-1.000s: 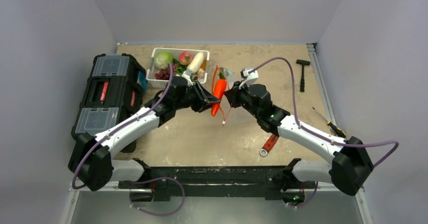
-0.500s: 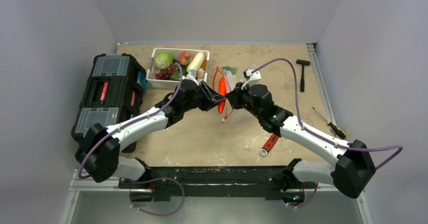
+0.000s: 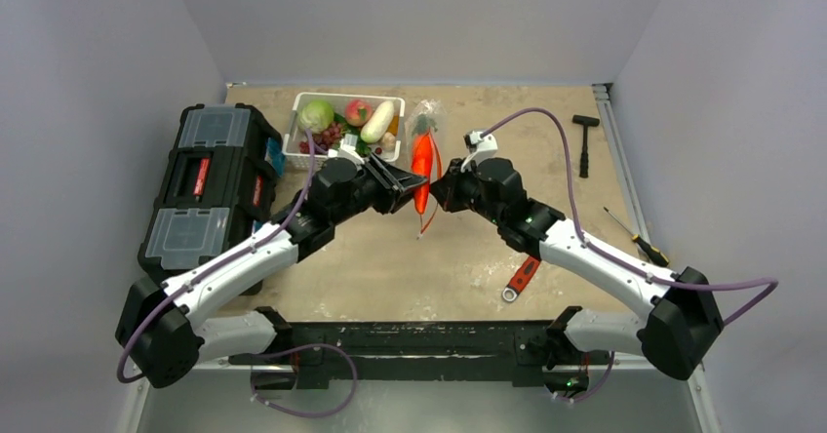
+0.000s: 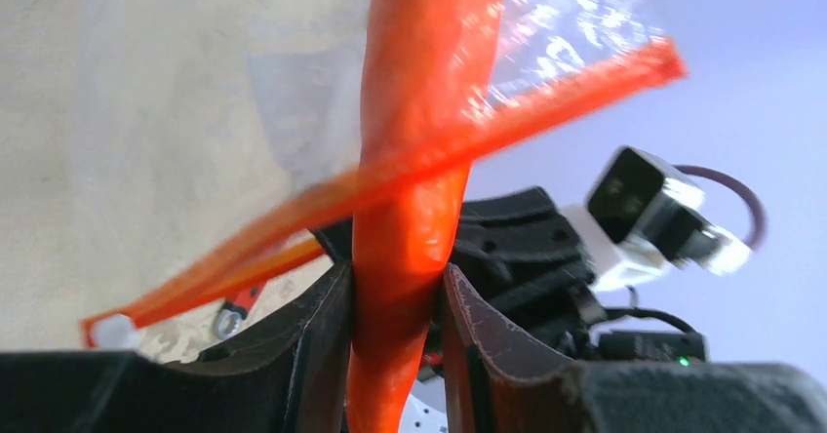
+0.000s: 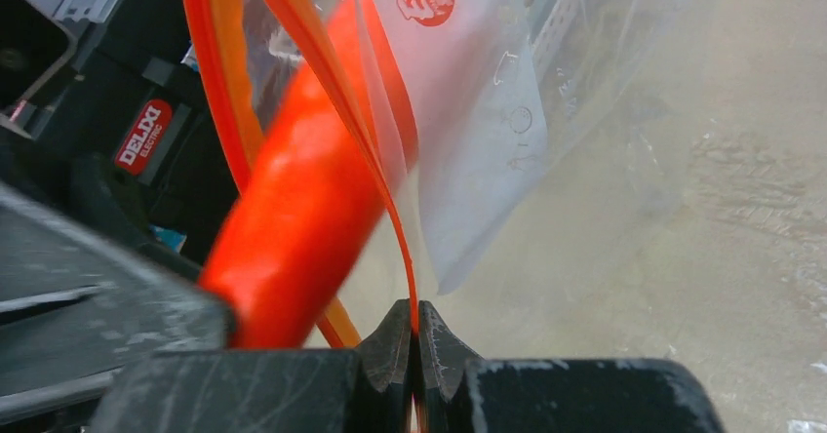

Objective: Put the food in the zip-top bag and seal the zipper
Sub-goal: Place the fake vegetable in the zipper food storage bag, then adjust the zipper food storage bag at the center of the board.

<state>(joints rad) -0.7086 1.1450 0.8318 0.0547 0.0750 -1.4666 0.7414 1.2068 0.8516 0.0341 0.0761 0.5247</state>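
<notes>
My left gripper (image 3: 408,193) (image 4: 395,306) is shut on the orange carrot (image 3: 421,160) (image 4: 421,140), whose upper part is inside the clear zip-top bag (image 3: 426,121) (image 4: 293,92). My right gripper (image 3: 439,191) (image 5: 414,328) is shut on the bag's orange-red zipper strip (image 5: 390,199) (image 4: 546,97) and holds the mouth up beside the carrot (image 5: 293,209). The rest of the food, with the pink peach (image 3: 358,111), white radish (image 3: 378,121), grapes (image 3: 327,136) and a green leafy piece (image 3: 316,116), lies in the white basket (image 3: 297,155).
A black toolbox (image 3: 210,175) stands at the left. A red-handled wrench (image 3: 521,279) lies near the right arm. A hammer (image 3: 585,140) and a screwdriver (image 3: 636,238) lie at the right edge.
The carrot has gone further up into the bag and the bag has stretched toward the far side. My left gripper has risen a little. The right gripper keeps its hold.
</notes>
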